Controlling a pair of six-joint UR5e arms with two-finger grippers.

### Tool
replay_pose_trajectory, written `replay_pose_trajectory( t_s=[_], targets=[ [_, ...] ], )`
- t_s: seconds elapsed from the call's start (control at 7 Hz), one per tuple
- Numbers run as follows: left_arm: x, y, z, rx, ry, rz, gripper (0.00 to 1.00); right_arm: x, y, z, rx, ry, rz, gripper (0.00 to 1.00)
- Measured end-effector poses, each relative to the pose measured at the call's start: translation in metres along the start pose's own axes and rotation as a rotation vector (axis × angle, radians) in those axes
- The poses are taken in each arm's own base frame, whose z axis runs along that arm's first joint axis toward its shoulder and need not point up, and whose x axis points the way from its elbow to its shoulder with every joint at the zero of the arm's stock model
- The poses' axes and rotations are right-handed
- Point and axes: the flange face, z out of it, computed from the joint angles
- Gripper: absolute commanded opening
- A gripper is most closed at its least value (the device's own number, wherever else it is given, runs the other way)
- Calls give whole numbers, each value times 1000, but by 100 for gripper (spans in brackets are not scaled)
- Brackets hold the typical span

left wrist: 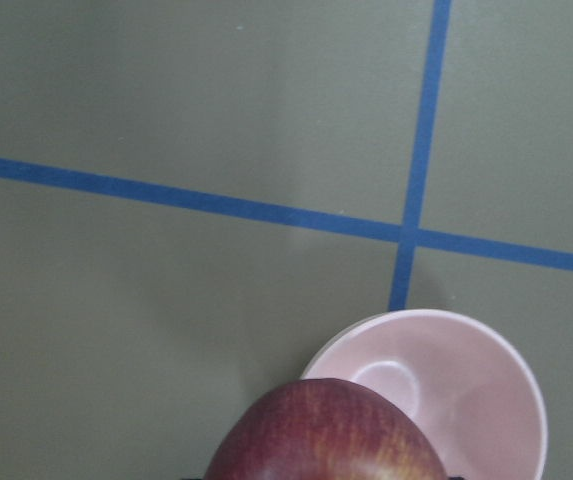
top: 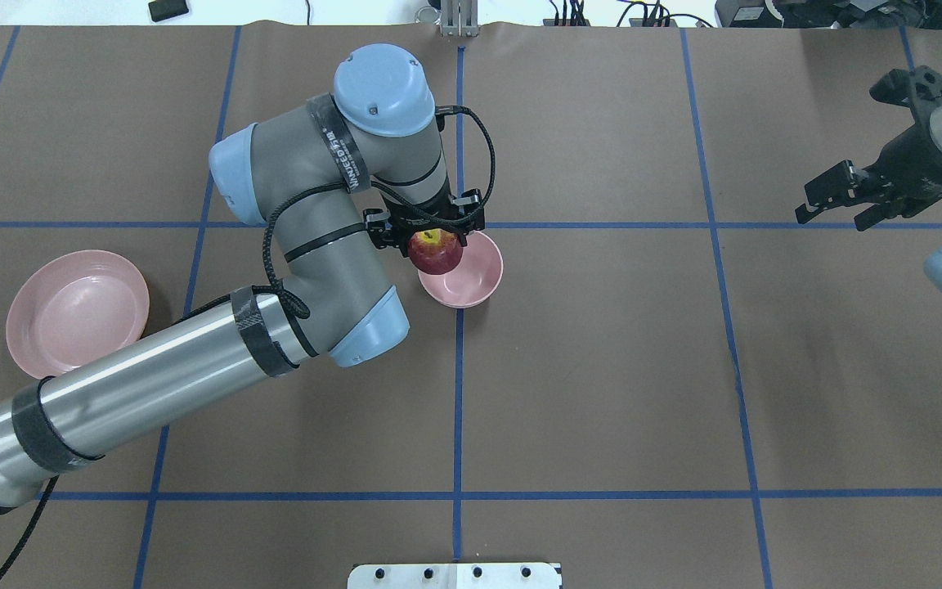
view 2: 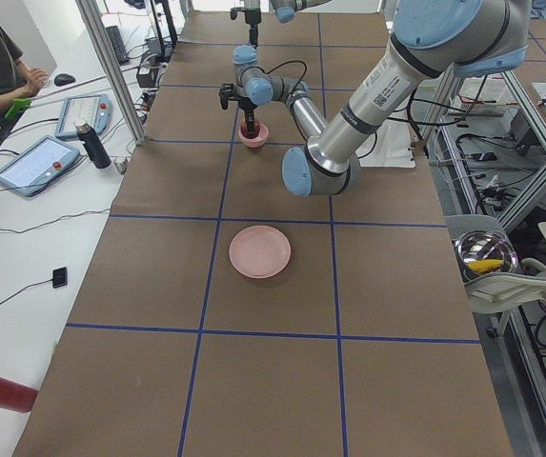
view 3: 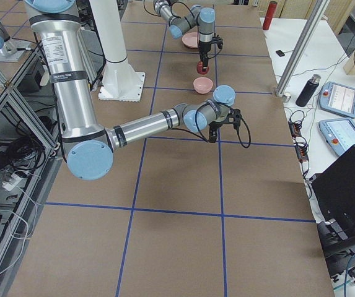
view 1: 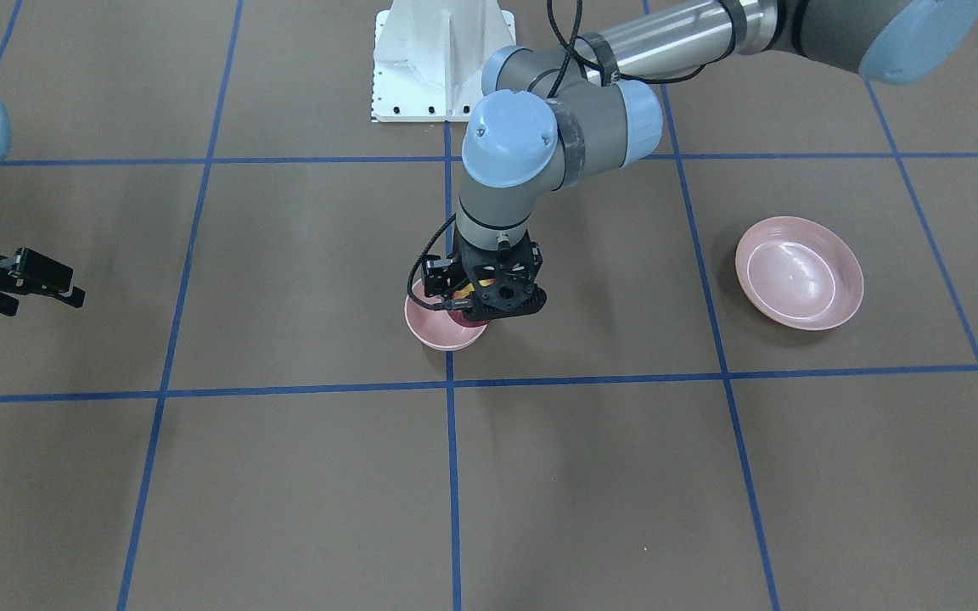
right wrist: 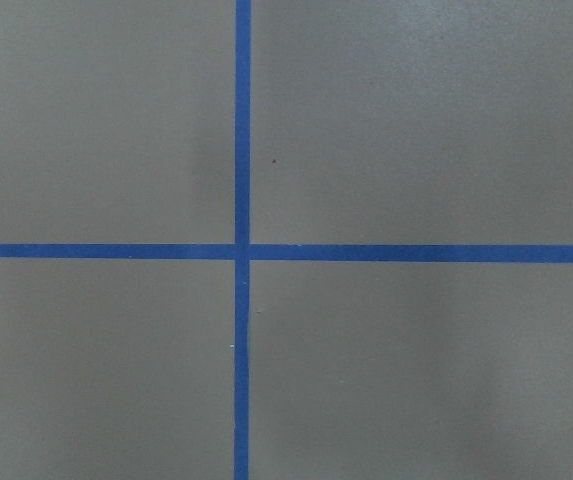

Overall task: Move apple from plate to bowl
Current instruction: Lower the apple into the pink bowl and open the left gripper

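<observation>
Table layout: bowl mid-table, plate well apart toward the robot's left.
Bowl sits beside a grid-line crossing. Apple hangs in the left gripper, above the bowl's plate-side rim. Right gripper stands far to the robot's right.

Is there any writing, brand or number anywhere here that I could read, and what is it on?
White lettering on the left arm's black band: too blurred to read.
The right arm's label: too small to read.
The apple, bowl and plate: none.
</observation>
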Motion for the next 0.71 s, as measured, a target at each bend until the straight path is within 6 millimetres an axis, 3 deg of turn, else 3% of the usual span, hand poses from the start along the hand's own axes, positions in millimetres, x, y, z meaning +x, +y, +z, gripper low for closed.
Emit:
replay_pose_trajectory(
  t_s=[0.29,0.43,0.57,0.71],
  targets=[
    [18,1,12,-2,-1,6,1,5,2,1,5,10,-4,100],
    [22,7,21,1,-4,16,10,4,2,0,6,10,-5,100],
    [24,14,32,6,-4,28,26,4,2,0,7,10,-7,100],
    [25,17,39,9,-1,37,66,4,2,0,7,10,-7,100]
  ],
)
